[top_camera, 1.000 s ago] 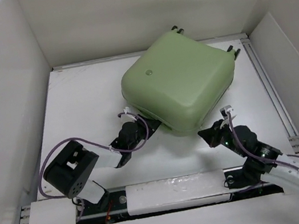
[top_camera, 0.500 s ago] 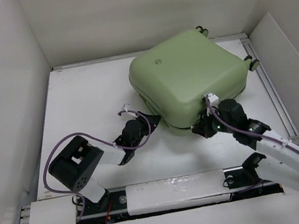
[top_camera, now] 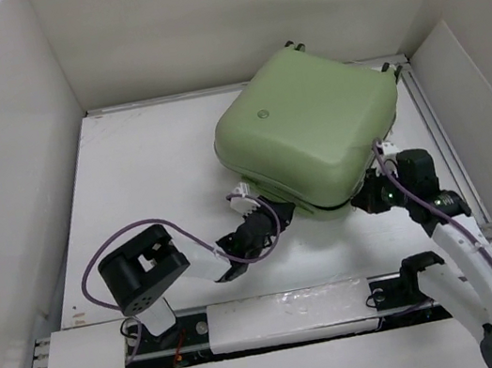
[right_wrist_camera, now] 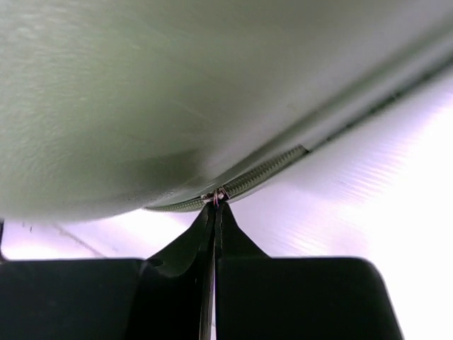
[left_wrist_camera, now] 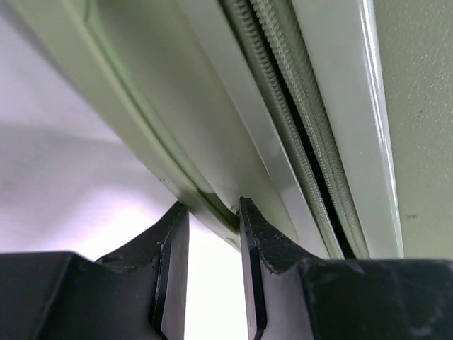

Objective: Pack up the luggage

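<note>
The suitcase [top_camera: 308,130], a pale sage-green hard-shell case, lay flat and lidded on the white table [top_camera: 149,172]. It lay directly ahead of both claws, its near edge at their fingertips and its wheels at the side farthest from them.

The right gripper [right_wrist_camera: 214,203] was clenched, its two fingers pressed flat together. A small metal zipper pull [right_wrist_camera: 216,194] was nipped at their very tips. The zipper [right_wrist_camera: 263,168] ran off up and to the right of that claw, along the seam under the curved shell.

The left gripper [left_wrist_camera: 212,212] stood at a narrow opening. The carry handle of the suitcase passed between its fingertips, and both fingers appeared to bear on it, so it was grasping the case by the handle. Above and to the right of this claw the seam showed a dark gap between the two rows of teeth.

Step in hand, as judged: zipping the case shut, the lid being already down. The wrist view did not settle how much of the track was closed.

The next move called for the right claw to draw the pull along the track, following the curve of the corner without losing its thin pinch. The left claw would need to brace the handle so that the case did not slide or turn.
</note>
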{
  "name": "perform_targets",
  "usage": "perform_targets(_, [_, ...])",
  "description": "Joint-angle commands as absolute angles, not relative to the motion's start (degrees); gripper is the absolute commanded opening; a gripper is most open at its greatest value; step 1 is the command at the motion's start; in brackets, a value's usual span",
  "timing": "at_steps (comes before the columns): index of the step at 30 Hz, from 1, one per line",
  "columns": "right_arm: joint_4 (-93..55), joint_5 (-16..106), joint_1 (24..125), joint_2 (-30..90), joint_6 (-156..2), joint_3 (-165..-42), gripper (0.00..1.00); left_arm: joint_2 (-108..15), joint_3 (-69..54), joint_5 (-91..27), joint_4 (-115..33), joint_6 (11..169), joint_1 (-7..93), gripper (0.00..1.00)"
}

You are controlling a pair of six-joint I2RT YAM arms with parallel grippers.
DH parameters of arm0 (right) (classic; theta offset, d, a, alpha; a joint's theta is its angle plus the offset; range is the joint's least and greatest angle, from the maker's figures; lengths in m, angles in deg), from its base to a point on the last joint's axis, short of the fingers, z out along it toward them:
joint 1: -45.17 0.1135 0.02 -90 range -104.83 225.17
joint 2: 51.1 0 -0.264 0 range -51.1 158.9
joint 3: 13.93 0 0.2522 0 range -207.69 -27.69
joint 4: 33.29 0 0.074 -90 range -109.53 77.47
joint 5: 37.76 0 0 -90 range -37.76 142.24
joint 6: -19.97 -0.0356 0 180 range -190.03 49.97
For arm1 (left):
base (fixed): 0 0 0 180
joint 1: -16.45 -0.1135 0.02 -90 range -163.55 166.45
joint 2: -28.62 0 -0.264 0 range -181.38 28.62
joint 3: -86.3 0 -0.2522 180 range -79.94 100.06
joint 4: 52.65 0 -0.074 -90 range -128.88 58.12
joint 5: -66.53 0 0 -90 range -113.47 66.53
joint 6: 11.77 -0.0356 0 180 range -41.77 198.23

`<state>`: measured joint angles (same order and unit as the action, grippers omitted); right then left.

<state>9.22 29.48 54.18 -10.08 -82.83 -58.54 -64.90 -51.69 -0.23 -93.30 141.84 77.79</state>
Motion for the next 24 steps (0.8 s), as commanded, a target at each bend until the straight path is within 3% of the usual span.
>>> perform_targets(1, [-7.93,32.4,50.45,-6.2,-83.04,-64.94,0.0,-65.68,-45.93,-17.32,-100.94,139.4,90.27,0.0])
perform_targets(8, [-13.82,20.53,51.73,6.21,-85.4,-69.96,0.0,-66.92,-44.17,-16.8,-101.64,140.98,91.07,0.0])
perform_targets(12, [-12.33,27.43,66.49,-10.62,-90.93,-56.31,0.0,-66.22,-45.57,-14.07,-100.59,140.98,91.07,0.0])
perform_targets(13, [-11.2,28.5,70.0,-19.89,-93.21,-53.38,0.0,-65.43,-45.57,-14.07,-100.58,140.98,90.03,0.0])
perform_targets(18, [-0.39,42.37,90.21,-37.29,-102.29,-46.85,0.0,-64.9,-45.93,-12.93,-99.89,141.6,87.29,0.0])
perform_targets(24, [2.61,56.45,93.33,-19.78,-98.25,-59.3,0.0,-62.38,-47.58,-10.74,-99.8,141.6,87.29,0.0])
